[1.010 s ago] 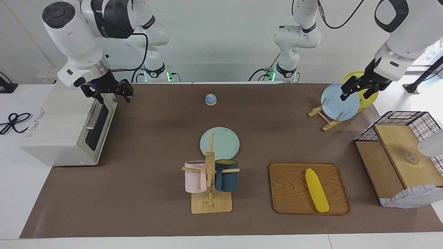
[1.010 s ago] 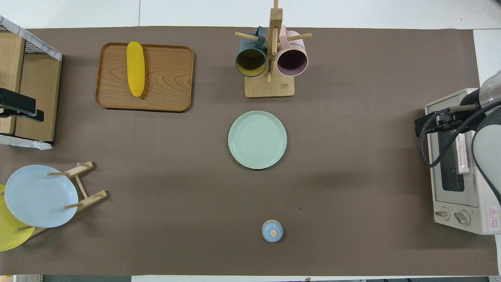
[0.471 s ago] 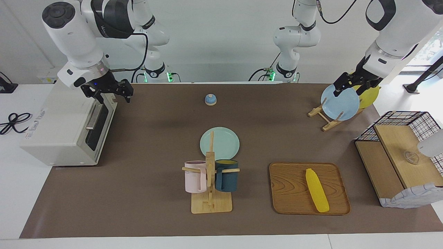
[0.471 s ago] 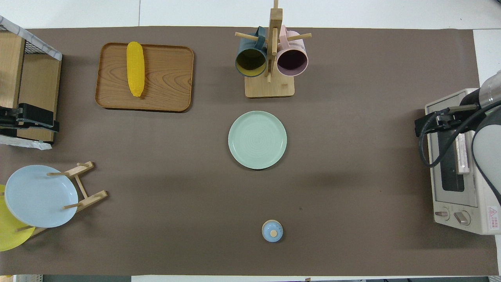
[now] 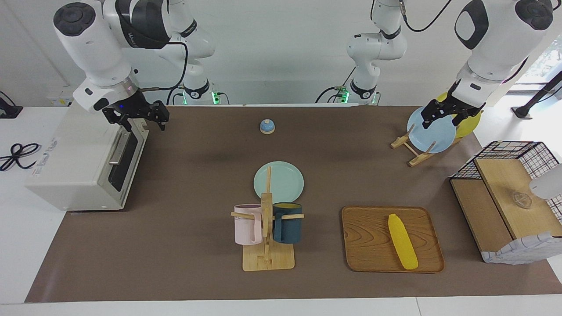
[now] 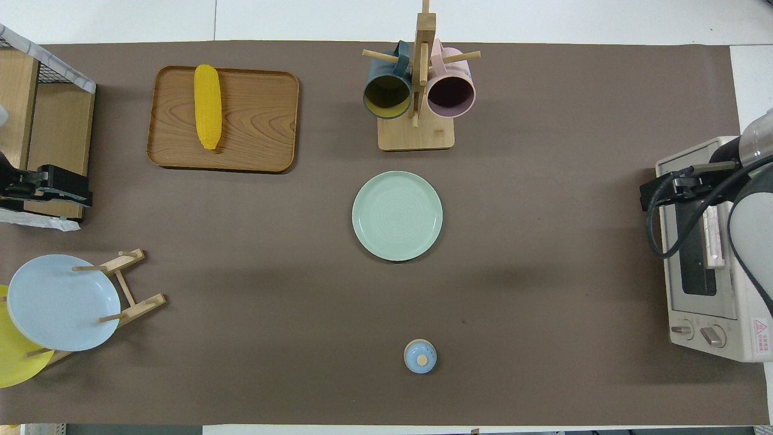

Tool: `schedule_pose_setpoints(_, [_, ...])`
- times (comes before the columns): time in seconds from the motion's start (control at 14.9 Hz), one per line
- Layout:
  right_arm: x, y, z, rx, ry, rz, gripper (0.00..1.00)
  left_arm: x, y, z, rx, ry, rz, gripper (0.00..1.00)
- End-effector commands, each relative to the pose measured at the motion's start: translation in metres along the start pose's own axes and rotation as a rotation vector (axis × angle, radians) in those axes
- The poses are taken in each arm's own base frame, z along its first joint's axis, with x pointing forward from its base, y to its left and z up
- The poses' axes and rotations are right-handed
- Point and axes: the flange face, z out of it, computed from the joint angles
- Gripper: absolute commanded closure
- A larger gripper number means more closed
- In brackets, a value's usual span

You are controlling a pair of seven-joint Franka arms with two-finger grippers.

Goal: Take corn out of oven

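The yellow corn (image 5: 401, 241) lies on a wooden tray (image 5: 369, 254), toward the left arm's end of the table; it also shows in the overhead view (image 6: 208, 107). The cream-white oven (image 5: 74, 166) stands at the right arm's end, its dark glass door looking shut; it also shows in the overhead view (image 6: 724, 326). My right gripper (image 5: 141, 117) is open and empty at the oven's top front corner, above the door handle (image 5: 117, 151). My left gripper (image 5: 444, 115) is open and empty, raised over the plate rack and basket box area.
A wooden rack (image 5: 415, 151) holds a blue plate (image 5: 432, 134) and a yellow plate (image 5: 467, 123). A wire-and-wood basket box (image 5: 509, 202) stands beside the tray. A green plate (image 5: 279, 181), a mug stand (image 5: 267, 245) with two mugs and a small blue bell (image 5: 267, 126) sit mid-table.
My left gripper has drifted a little toward the middle of the table, staying raised. The right gripper, the oven and the corn have not moved.
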Motion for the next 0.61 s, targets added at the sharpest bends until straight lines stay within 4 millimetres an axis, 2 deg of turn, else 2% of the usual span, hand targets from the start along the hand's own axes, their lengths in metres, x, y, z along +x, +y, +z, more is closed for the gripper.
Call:
schedule_pose_setpoints(0.0, [-0.0057,0.0004,-0.0019,0.024,-0.004,0.008,0.00,-0.0051,0.0020,-0.0033,0.026,0.024,0.007,0.00])
schedule_pose_setpoints(0.13, [-0.0057,0.0004,-0.0019,0.024,-0.004,0.008,0.00,-0.0050,0.0041,-0.0046,-0.036,0.028,-0.004,0.00])
schedule_pose_setpoints(0.34, [-0.0057,0.0004,-0.0019,0.024,-0.004,0.010,0.00,-0.0071,-0.0013,-0.0056,-0.044,0.031,-0.006,0.00])
schedule_pose_setpoints(0.54, [-0.0057,-0.0004,-0.0019,0.024,-0.004,0.007,0.00,-0.0074,0.0046,-0.0043,-0.044,0.028,0.005,0.00])
